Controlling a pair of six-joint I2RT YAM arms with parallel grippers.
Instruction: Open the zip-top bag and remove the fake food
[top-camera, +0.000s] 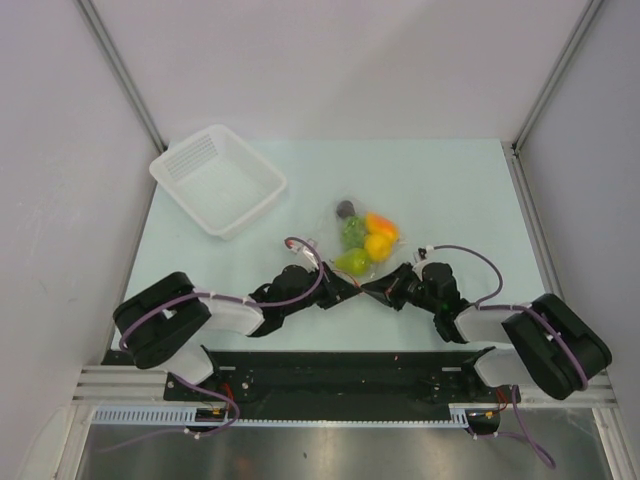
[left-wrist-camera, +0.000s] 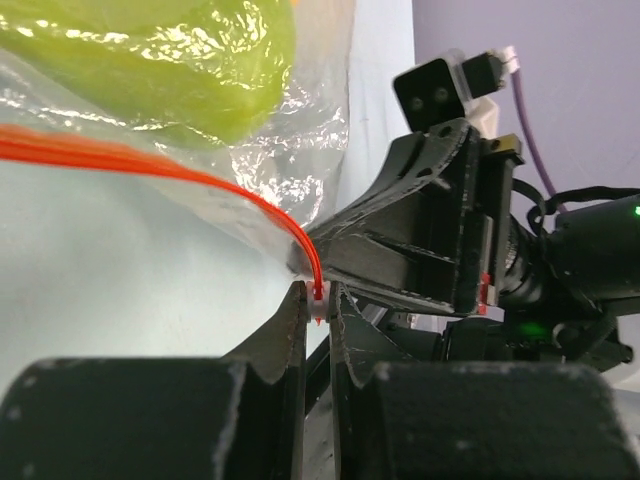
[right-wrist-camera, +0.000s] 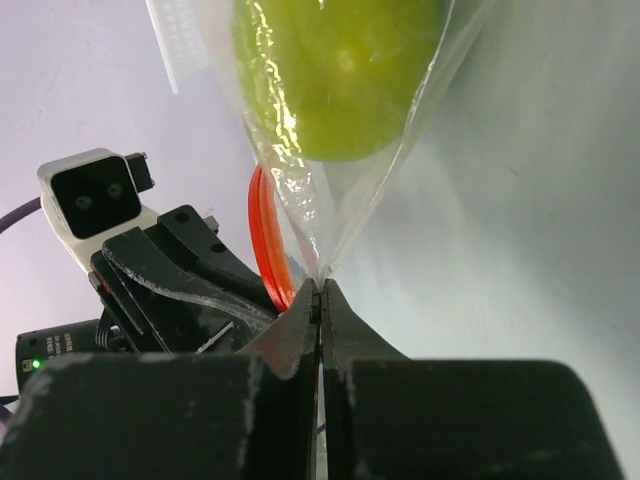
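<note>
The pale green desk (top-camera: 450, 190) carries all items. The black-and-white left arm (top-camera: 200, 315) and the black-and-white right arm (top-camera: 510, 330) reach inward from the near edge and meet near the desk centre. The white slotted rectangular plastic basket (top-camera: 218, 180) stands at the far left of the desk, well apart from both arms.

The small clear crinkly plastic zip-top bag (top-camera: 362, 250) lies on the desk centre, to the right of the basket and just beyond the two hands. Its near end is held between them.

The left hand (left-wrist-camera: 318, 298) is closed on the bag: the jaws pinch the end of the thin red-orange zip strip (left-wrist-camera: 150, 158), which runs away to the left in the left wrist view. The right hand (right-wrist-camera: 320, 292) is also closed on the bag: the jaws are pressed together on a fold of clear film at the near corner, just beside the strip. The two hands face each other, tips near. Whether the zip is sealed cannot be told.

The fake food (top-camera: 366, 238) is inside the bag. The glossy green plastic pear (top-camera: 352, 262) lies nearest the hands. The yellow-orange round fruit (top-camera: 378, 246) sits just beyond it. The orange piece (top-camera: 383, 225) and the green piece (top-camera: 351, 230) lie further on. The small dark round piece (top-camera: 346, 209) lies at the far end of the bag
</note>
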